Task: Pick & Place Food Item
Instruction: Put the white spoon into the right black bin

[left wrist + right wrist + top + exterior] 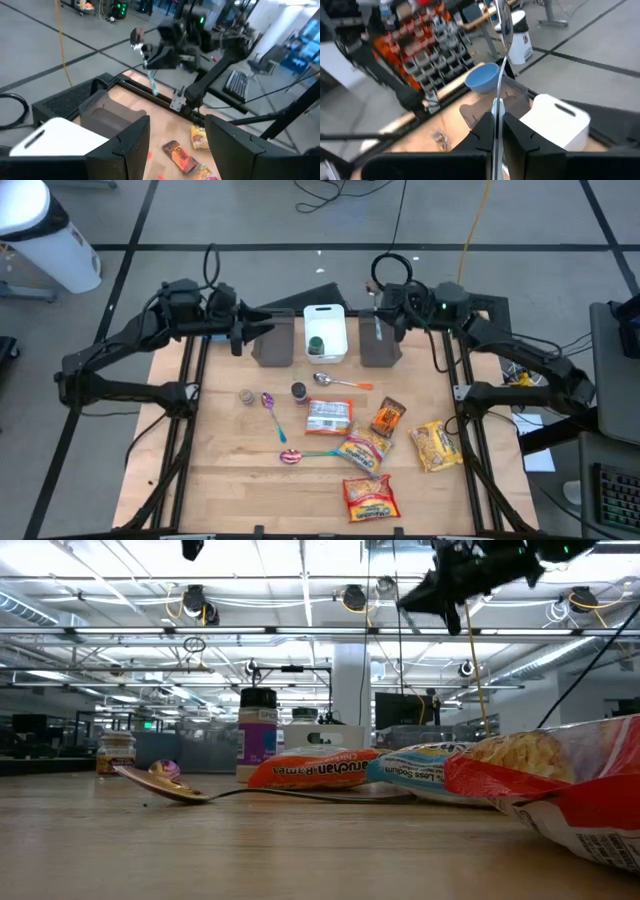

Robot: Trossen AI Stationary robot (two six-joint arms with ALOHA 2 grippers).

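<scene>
Several food packets lie flat on the wooden table, among them an orange ramen pack (362,450), a red one (370,498), a yellow one (435,445) and a brown one (388,417). My right gripper (378,320) hovers over the right grey bin (380,345) at the far edge, shut on a teal-handled spoon (501,55). My left gripper (177,125) stands open and empty above the left grey bin (273,340), pointing toward the right arm. My right gripper pinches the spoon's handle (495,107) between its two fingers, where the teal part meets the metal stem. The fingers reach about level from the table's right side and lie across the spoon. The spoon stands nearly upright, bowl (502,20) uppermost, lifted clear.
A white bin (325,332) with a green thing in it stands between the two grey bins. Three more spoons (268,405) (300,455) (335,382) and two small jars (247,396) (299,391) lie mid-table. A blue bowl (482,79) sits beyond the left grey bin.
</scene>
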